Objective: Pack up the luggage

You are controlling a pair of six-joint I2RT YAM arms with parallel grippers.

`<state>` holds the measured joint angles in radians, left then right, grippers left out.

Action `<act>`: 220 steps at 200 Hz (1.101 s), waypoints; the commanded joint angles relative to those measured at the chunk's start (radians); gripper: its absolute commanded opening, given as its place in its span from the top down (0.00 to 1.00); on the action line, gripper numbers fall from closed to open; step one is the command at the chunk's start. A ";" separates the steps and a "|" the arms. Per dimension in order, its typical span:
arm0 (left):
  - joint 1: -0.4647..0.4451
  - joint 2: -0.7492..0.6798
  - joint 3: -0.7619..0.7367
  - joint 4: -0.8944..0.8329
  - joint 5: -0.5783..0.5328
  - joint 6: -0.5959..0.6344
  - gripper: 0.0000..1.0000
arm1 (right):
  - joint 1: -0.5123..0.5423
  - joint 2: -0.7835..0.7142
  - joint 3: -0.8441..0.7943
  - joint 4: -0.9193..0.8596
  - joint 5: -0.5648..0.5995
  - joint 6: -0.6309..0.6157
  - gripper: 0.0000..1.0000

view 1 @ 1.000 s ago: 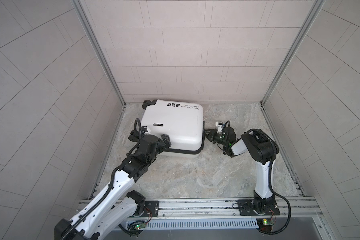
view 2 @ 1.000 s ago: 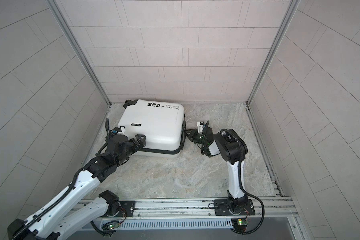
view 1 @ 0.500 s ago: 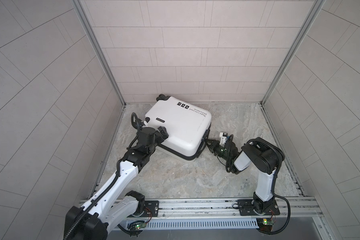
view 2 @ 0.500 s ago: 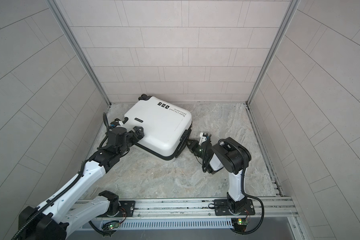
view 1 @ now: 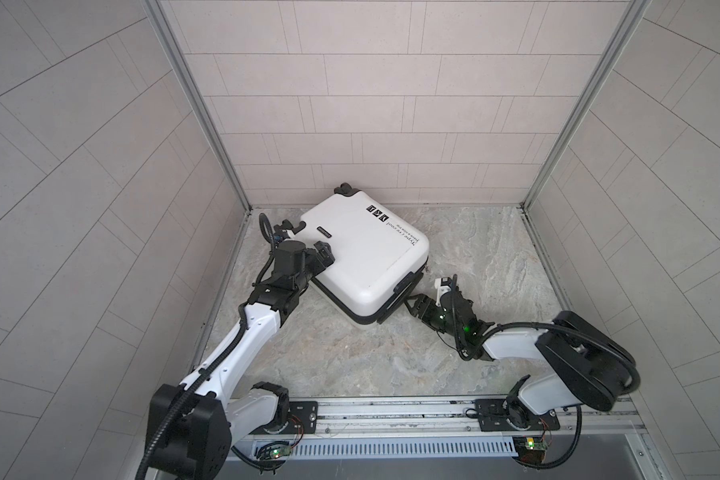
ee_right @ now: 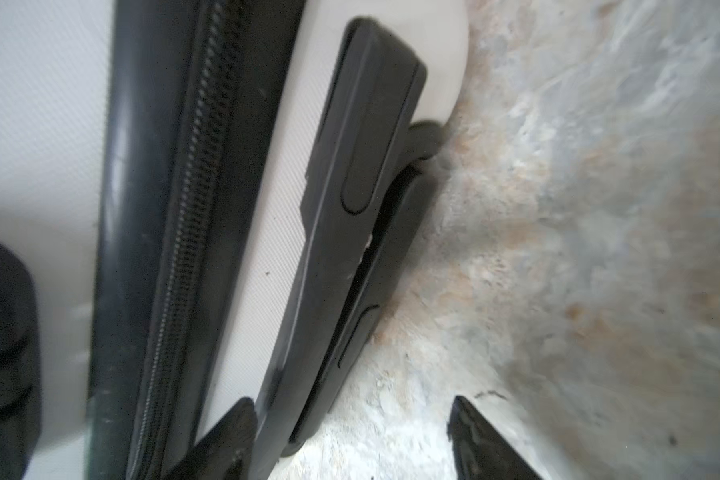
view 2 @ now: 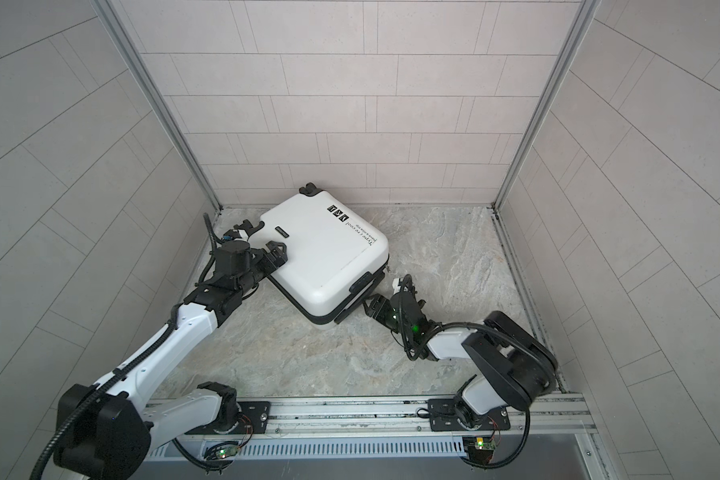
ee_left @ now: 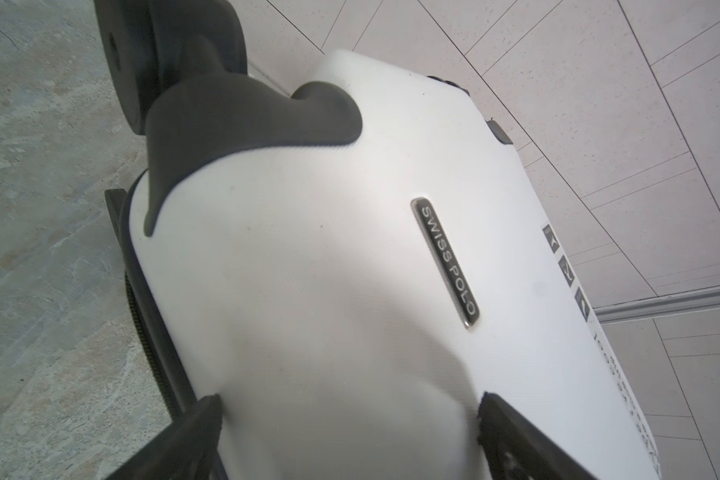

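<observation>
The luggage [view 1: 362, 257] [view 2: 325, 249] is a white hard-shell suitcase lying shut and flat on the marble floor, turned diagonally, with one wheel [view 1: 344, 189] at the back wall. My left gripper [view 1: 323, 254] [view 2: 276, 254] [ee_left: 350, 415] stands open over the lid's left edge, both fingers above the white shell [ee_left: 350, 270]. My right gripper [view 1: 416, 301] [view 2: 375, 305] [ee_right: 350, 419] is open at the luggage's near right side. One of its fingers [ee_right: 225, 440] is against the side. The end of the black handle [ee_right: 362, 166] lies between the jaws, ungripped.
Tiled walls close the floor [view 1: 474, 249] on the left, back and right. The luggage's back corner sits close to the back wall. The arms' base rail [view 1: 391, 409] runs along the front edge.
The luggage has swung from square to diagonal, its near right corner pulled forward. My right gripper, shut at that side before, has opened. My left gripper has shifted back along the left edge.
</observation>
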<state>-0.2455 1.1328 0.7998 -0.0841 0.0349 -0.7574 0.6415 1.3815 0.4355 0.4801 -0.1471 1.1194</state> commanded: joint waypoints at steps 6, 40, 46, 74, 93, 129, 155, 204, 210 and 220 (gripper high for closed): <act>0.008 0.001 0.005 -0.061 0.057 0.024 0.00 | -0.007 -0.153 0.144 -0.613 0.136 -0.245 0.12; 0.009 -0.043 0.025 -0.141 0.054 0.027 0.00 | -0.040 -0.248 0.330 -0.927 0.233 -0.468 0.01; 0.009 -0.058 0.027 -0.160 0.051 0.028 0.00 | -0.068 -0.266 0.338 -0.926 0.182 -0.498 0.00; 0.009 -0.148 0.017 -0.253 0.025 0.025 0.00 | -0.249 -0.313 0.367 -0.872 -0.036 -0.556 0.00; 0.015 -0.215 0.002 -0.324 -0.012 0.026 0.01 | -0.377 -0.311 0.384 -0.773 -0.153 -0.562 0.01; 0.102 -0.306 -0.083 -0.392 0.032 -0.004 0.05 | -0.493 -0.111 0.572 -0.659 -0.344 -0.509 0.00; 0.223 -0.350 -0.181 -0.343 0.124 -0.047 0.05 | -0.508 0.103 0.731 -0.572 -0.478 -0.450 0.01; 0.410 -0.144 -0.200 -0.151 0.273 -0.064 0.05 | -0.510 0.397 0.936 -0.412 -0.635 -0.365 0.01; 0.412 -0.097 -0.180 -0.129 0.276 -0.061 0.05 | -0.509 0.421 0.951 -0.392 -0.649 -0.357 0.01; 0.412 -0.019 -0.141 -0.094 0.288 -0.059 0.05 | -0.506 0.458 0.976 -0.376 -0.669 -0.344 0.00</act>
<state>0.1555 0.9890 0.5831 -0.3153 0.2550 -0.8120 0.1345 1.7885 1.3487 0.0025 -0.7116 0.7238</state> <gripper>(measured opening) 0.947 0.995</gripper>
